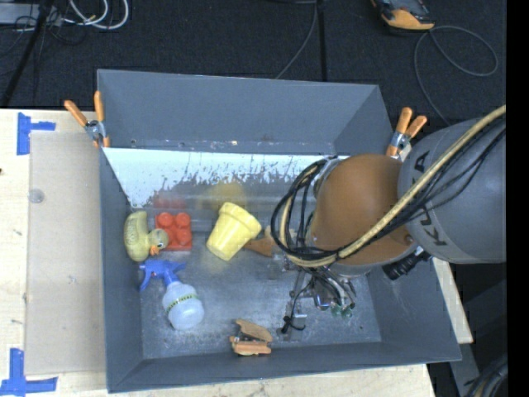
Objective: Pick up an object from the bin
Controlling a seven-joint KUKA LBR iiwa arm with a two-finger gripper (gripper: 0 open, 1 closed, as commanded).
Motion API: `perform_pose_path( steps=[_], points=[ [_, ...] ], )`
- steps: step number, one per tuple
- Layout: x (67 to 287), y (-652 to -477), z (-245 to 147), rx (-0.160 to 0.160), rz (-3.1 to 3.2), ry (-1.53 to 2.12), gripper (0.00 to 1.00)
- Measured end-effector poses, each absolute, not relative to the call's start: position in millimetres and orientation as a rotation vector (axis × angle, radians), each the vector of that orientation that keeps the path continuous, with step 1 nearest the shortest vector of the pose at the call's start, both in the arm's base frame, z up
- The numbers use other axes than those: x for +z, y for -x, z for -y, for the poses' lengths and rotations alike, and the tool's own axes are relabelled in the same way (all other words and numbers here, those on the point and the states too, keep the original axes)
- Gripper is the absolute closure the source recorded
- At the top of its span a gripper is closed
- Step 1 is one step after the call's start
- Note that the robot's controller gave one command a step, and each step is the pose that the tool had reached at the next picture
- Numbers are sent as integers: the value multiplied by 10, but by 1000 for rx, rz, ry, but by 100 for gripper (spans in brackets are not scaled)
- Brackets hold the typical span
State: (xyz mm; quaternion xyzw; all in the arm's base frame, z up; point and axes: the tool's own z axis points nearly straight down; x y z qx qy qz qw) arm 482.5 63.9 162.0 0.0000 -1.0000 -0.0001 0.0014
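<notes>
Nearest the bin's front wall lay a brown wooden clothespin, flat on the scuffed grey floor. Just right of it and a bit further back, my jaws hung low over bare floor in the bin's right half; wide or narrow, could not tell, wires crowded them. That clothespin was the closest thing to me, near but apart. Left of centre lay a white spray bottle with a blue trigger, on its side. Further back stood a row: yellow rubber duck, red block touching it, yellow cup tipped over. My orange wrist cover and black cables sat right of the cup. The bin had a white-flecked back wall. Beyond it was dark floor with loose cords.
</notes>
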Motion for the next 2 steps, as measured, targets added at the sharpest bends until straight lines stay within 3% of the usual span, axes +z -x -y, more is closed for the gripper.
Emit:
perform_pose_path(
  steps=[1,2],
  points=[
    [1216,-4777,-784,0,3137,120,0],
    [1053,-4757,-838,1,3129,144,0]
  ],
)
